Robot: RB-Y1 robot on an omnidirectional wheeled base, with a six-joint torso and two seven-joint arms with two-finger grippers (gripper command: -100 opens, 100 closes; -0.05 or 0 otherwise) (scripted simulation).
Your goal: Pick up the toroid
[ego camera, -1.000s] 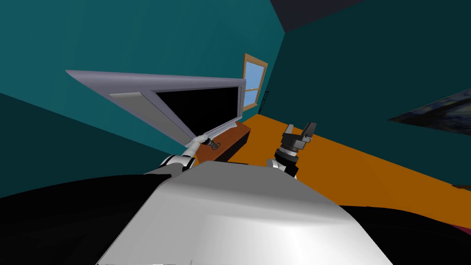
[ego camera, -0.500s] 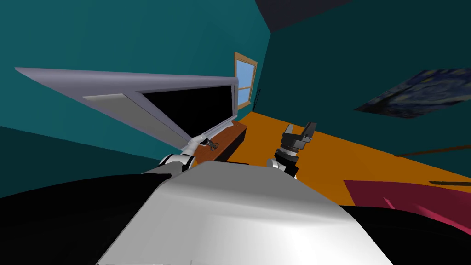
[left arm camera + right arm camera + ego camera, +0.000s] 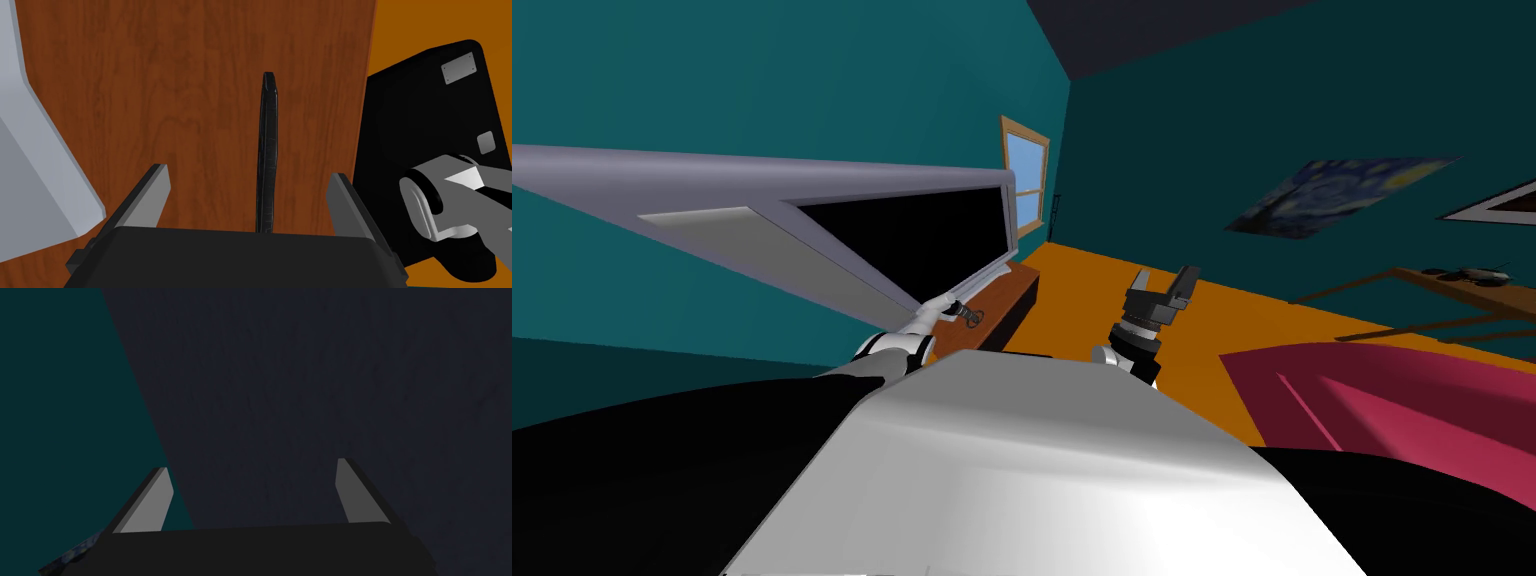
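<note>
The toroid [image 3: 267,150] is a thin black ring, seen edge-on over the brown wooden top of a low TV stand [image 3: 175,75]. It stands between the spread fingers of my left gripper [image 3: 248,171], which is open and touches it on neither side. In the head view the left gripper [image 3: 962,312] reaches out over the stand [image 3: 1012,290], with the small dark toroid [image 3: 975,318] at its tip. My right gripper [image 3: 1167,285] is raised over the orange floor; its fingers are open around nothing [image 3: 251,465].
A large grey-framed TV [image 3: 912,230] stands on the stand, its grey foot [image 3: 30,150] close beside my left gripper. The stand's edge drops to orange floor [image 3: 1192,330]. A red bed [image 3: 1392,400] lies at the right, with a table [image 3: 1462,280] beyond it.
My head view has swung to the right: TV, window and stand slid left, while the bed, painting and table came in. My right arm holds its pose; the left has shifted slightly left.
</note>
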